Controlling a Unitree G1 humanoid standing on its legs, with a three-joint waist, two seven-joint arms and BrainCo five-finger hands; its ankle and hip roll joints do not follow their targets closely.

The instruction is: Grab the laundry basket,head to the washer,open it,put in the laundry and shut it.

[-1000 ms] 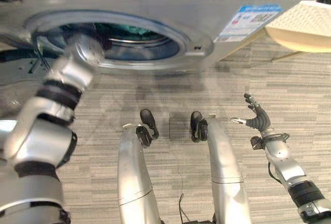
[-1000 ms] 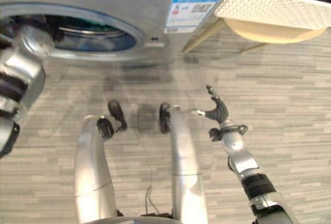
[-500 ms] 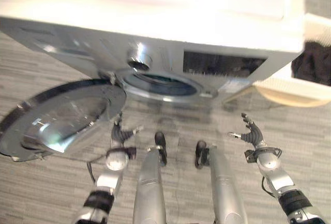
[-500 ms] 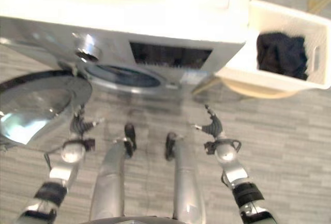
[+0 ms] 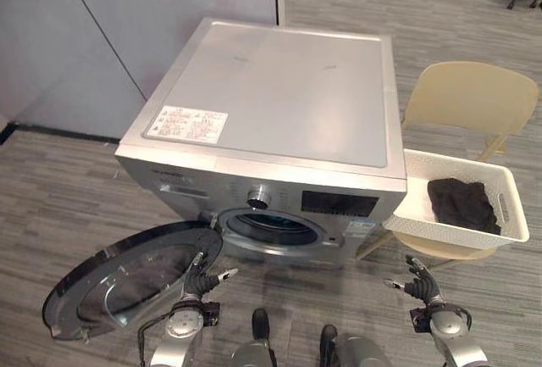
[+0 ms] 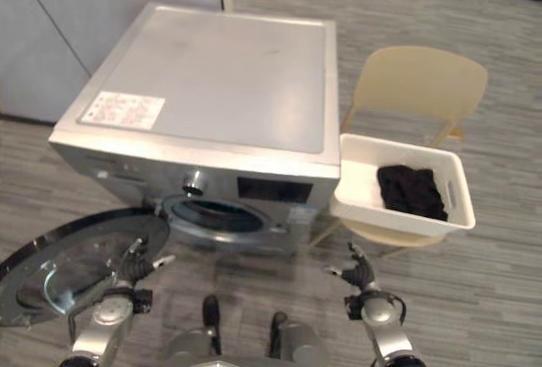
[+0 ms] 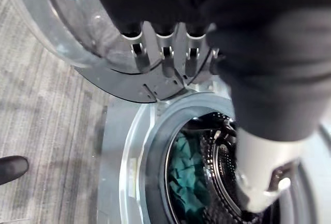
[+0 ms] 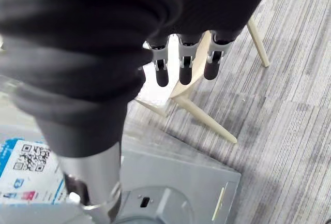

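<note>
Since half a second ago the head camera has swung up: I now see the whole washer [image 5: 271, 130] from above, where before its front crowded the view. Both arms hang low at the frame's bottom, much as they did.

Left eye: washer door [image 5: 127, 278] swung wide on the left side, porthole [image 5: 271, 230] exposed. Left hand [image 5: 199, 284] just beside the door's edge, fingers loosely spread, holding nothing. White laundry basket [image 5: 508, 206] sits on a beige chair [image 5: 470, 96] just right of the washer, dark laundry [image 5: 461, 204] bunched inside.

Right eye: right hand [image 6: 357, 274] hovers below the basket, apart from it, fingers relaxed and empty.

Left wrist: fingers [image 7: 164, 58] straight, near the door rim; a teal cloth [image 7: 186, 180] already lies in the drum.

Right wrist: fingers [image 8: 185, 63] straight, chair legs [image 8: 207, 115] beyond them.

Judgement: the dark bundle looks soft and light and will sag and trail, so I'd pinch it at the middle of the heap. Basket is stiff plastic; its end slot would serve as a handle.
</note>
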